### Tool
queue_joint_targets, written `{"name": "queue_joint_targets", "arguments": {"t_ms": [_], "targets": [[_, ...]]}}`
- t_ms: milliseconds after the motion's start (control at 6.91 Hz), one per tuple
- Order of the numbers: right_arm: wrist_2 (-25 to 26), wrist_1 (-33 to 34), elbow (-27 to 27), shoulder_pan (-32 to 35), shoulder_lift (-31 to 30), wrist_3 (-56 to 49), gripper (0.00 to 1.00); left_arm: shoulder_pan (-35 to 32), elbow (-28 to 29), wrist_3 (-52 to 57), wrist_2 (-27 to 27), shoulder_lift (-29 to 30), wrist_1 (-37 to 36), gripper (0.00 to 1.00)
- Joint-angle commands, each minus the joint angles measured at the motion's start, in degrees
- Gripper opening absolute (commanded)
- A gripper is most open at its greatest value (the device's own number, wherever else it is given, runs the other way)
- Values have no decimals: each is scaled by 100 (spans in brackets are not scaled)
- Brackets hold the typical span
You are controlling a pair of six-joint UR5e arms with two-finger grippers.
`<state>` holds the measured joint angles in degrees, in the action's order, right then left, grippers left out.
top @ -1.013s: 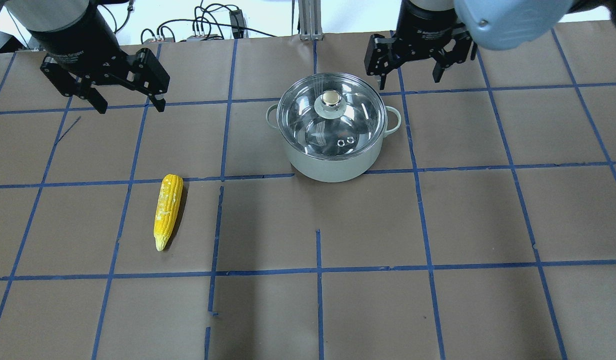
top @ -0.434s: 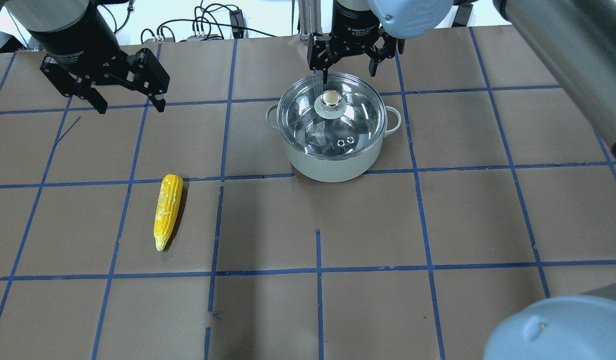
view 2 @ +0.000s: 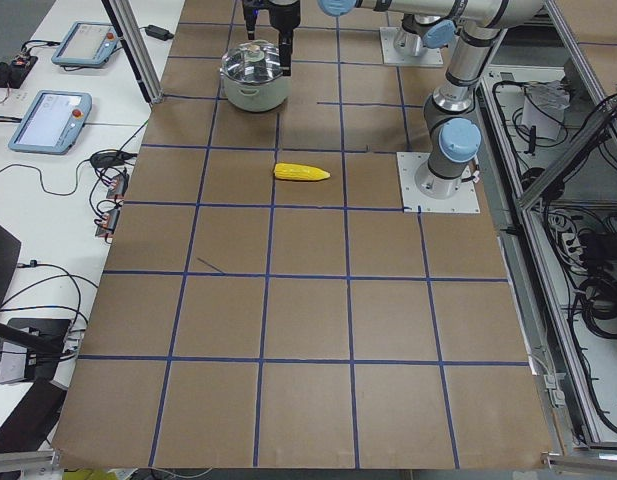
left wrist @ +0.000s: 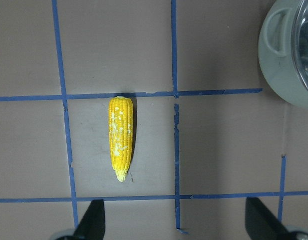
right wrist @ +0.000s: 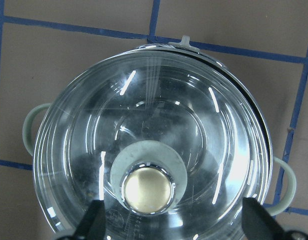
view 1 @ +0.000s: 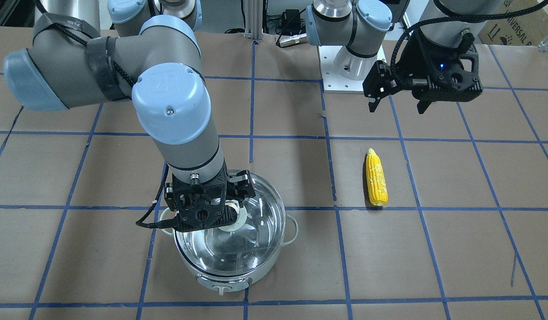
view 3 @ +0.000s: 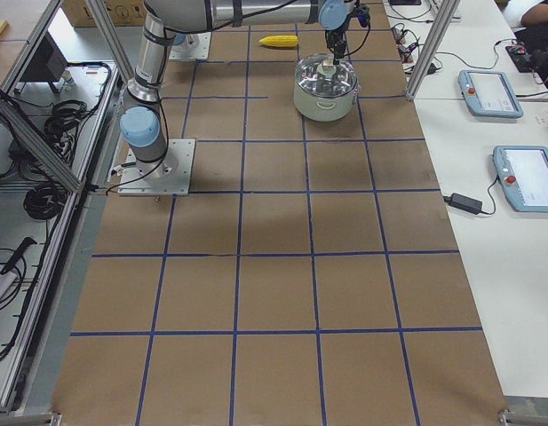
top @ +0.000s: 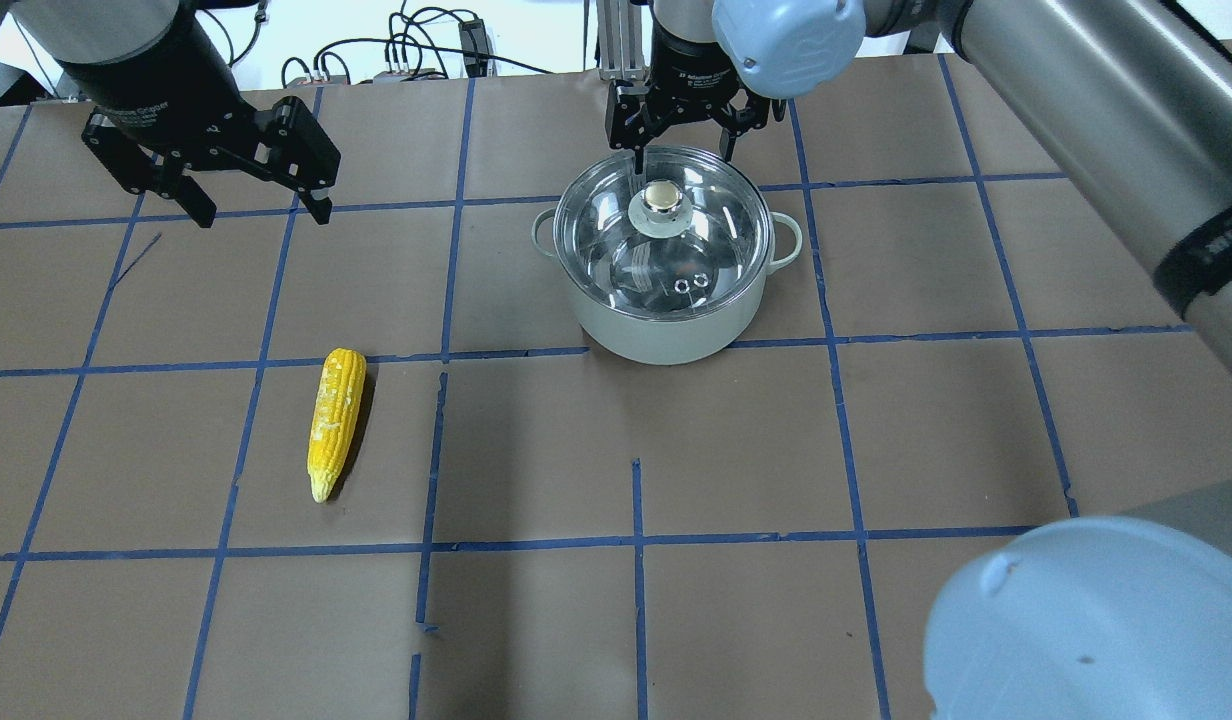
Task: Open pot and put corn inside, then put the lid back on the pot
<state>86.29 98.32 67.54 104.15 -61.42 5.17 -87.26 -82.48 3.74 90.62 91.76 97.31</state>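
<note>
The pot [top: 666,335] stands at the far middle of the table with the glass lid [top: 711,245] on it and its gold-topped knob [top: 659,196] upright. My right gripper [top: 681,158] is open and hangs over the lid's far part. In the right wrist view the knob [right wrist: 148,187] sits between the open fingers [right wrist: 94,222], a little left of centre and apart from both. The corn [top: 336,420] lies on the table to the pot's left, point toward the robot. My left gripper [top: 261,212] is open and empty, high above the table beyond the corn [left wrist: 121,137].
Blue tape lines divide the brown table cover into squares. Cables and connectors [top: 416,50] lie past the table's far edge. A white base plate [view 1: 345,71] sits by the robot. Teach pendants [view 3: 487,82] rest on the side bench.
My right gripper has moved left, from beside the pot's right handle to over the lid near the knob. It stays open. The left arm, pot and corn have not moved.
</note>
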Motion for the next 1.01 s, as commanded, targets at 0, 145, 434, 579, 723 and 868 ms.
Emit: {"name": "queue_joint_targets", "arguments": {"t_ms": [0,145,434,579,723,868], "targets": [[-68,109,14,0,104,2,95,8,-5,-5,0,0,-1,100],[-60,109,40,0,104,2,95,-1,4,-5,0,0,-1,100],[-51,117,66,0,130,-7,94,8,-5,4,8,-9,-1,100],[-42,187,66,0,165,1,94,8,-5,4,8,0,-1,100],[-16,223,58,0,226,10,94,8,-5,4,8,-9,-1,100],[2,232,58,0,236,10,94,8,-14,4,8,-9,-1,100]]}}
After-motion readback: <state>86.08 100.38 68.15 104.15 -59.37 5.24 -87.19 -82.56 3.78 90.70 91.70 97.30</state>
